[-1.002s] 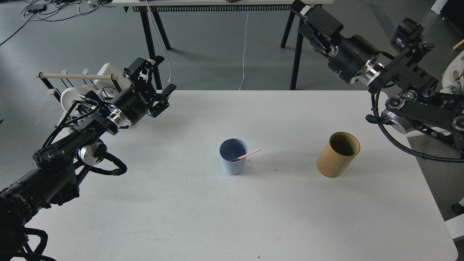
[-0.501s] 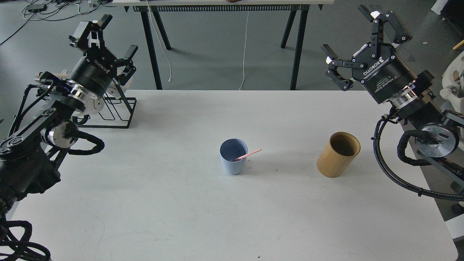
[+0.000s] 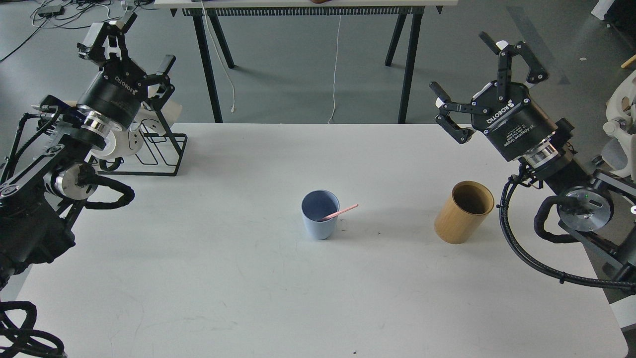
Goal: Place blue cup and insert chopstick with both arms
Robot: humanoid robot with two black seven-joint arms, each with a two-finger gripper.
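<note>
The blue cup (image 3: pixel 319 214) stands upright near the middle of the white table (image 3: pixel 248 278). The pink chopstick (image 3: pixel 342 211) rests inside it and leans out over the right rim. My left gripper (image 3: pixel 126 44) is open and empty, raised at the far left above the mug rack. My right gripper (image 3: pixel 479 74) is open and empty, raised at the far right, above and behind the tan cylinder. Both grippers are well away from the cup.
A tan wooden cylinder (image 3: pixel 463 212) stands right of the cup. A black wire mug rack (image 3: pixel 149 149) with white mugs sits at the table's far left corner. A second table's black legs (image 3: pixel 408 64) stand beyond the far edge.
Both arms have swung away from the table's middle, and their grippers now point upward and open. The cup and the chopstick have not moved.
</note>
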